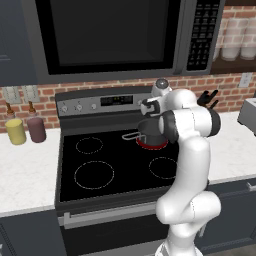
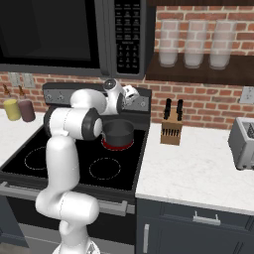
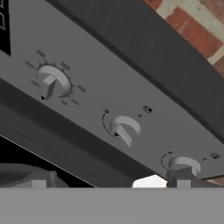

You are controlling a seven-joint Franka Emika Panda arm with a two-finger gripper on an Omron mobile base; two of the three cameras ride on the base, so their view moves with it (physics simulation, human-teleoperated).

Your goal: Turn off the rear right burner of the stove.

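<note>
At the stove's (image 1: 110, 165) control panel (image 3: 87, 100), the claw (image 3: 109, 186) hangs spread; knob markings too small to read.

glossy black glass stove (image 1: 117, 170)

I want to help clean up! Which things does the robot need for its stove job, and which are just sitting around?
Needed:
black glass-top stove
glowing red rear right burner
round steel knobs
open two-finger gripper

Sitting around:
dark saucepan
wooden knife block
steel toaster
yellow bottle
</note>
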